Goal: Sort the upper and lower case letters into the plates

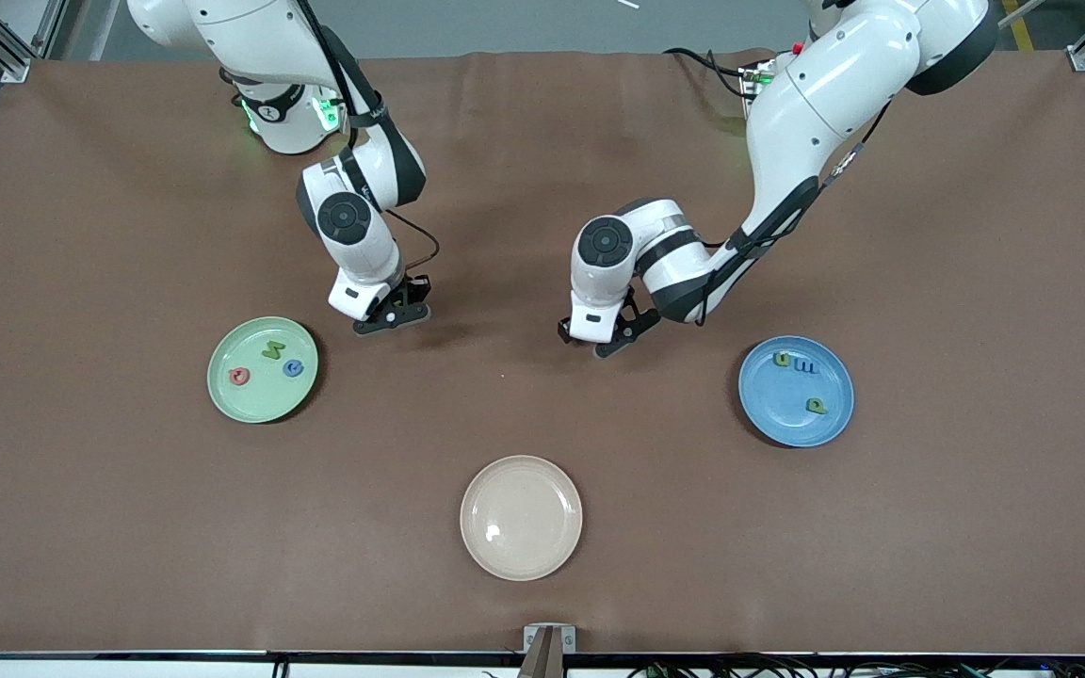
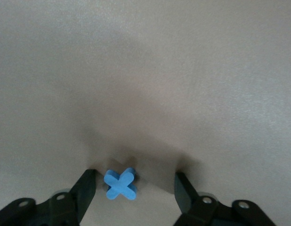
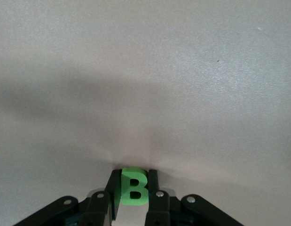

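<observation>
Toward the right arm's end of the brown cloth-covered bench [image 1: 90, 490] sits the pale green round shallow plate [image 1: 263, 369]. It holds three small flat toy letters: a red one [image 1: 239, 377], a green one [image 1: 272, 350] and a blue one [image 1: 293, 368].

Just beside that plate, toward the middle of the bench, the right claw [image 1: 393, 317] is down at the bench surface, its fingers [image 3: 113, 193] clamped on a green flat capital B [image 3: 134, 186].

Near the bench's front edge, at its middle, lies an empty-looking cream-white round plate [image 1: 521, 517].

The left claw [image 1: 610, 341] is low over the bench near the middle. Its fingers [image 2: 85, 192] stand apart on either side of a blue cross-shaped flat letter [image 2: 120, 183], which lies on the bench close to one finger without clearly touching it.

Toward the left arm's end sits the blue round shallow plate [image 1: 796, 391], holding a green letter [image 1: 782, 359], a blue letter [image 1: 806, 366] and another green letter [image 1: 817, 406].
</observation>
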### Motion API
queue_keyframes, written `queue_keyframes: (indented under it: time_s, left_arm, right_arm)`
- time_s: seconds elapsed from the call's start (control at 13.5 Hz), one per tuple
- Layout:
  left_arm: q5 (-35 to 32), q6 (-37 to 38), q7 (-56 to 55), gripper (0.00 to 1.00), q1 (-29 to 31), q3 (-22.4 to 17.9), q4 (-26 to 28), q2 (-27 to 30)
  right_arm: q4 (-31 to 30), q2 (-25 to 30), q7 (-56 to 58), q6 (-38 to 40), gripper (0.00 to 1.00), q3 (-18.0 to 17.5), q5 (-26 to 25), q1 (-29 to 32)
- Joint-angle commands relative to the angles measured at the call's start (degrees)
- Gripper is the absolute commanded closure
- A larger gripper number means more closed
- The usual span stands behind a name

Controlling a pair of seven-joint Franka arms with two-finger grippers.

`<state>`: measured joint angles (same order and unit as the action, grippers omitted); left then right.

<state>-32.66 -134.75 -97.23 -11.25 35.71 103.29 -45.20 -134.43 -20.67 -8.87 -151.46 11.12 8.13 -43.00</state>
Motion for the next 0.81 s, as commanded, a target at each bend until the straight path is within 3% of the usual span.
queue_keyframes:
  time_s: [0.0, 0.15, 0.44, 0.74]
  left_arm:
    - [-0.74, 0.01, -1.65, 0.36, -0.7, -0.91, -0.54, -0.32]
    - [-0.65, 0.01, -1.65, 0.45, -0.61, -0.91, -0.45, -0.32]
    - [-0.65, 0.01, -1.56, 0.65, -0.7, -0.91, -0.45, -0.32]
    - [-1.18, 0.1, -0.51, 0.8, 0.52, -0.82, -0.45, 0.81]
  right_arm:
    - [-0.93, 0.8, 0.79, 0.02, 1.0, -0.13, 1.01, 1.86]
    - [0.21, 1.5, 1.31, 1.85, 1.0, -0.13, 1.01, 3.96]
    - [10.03, 2.48, 11.31, 18.09, 1.0, -0.04, 1.01, 11.6]
    - [15.76, 1.77, 26.41, 23.13, 1.0, 0.04, 1.01, 21.26]
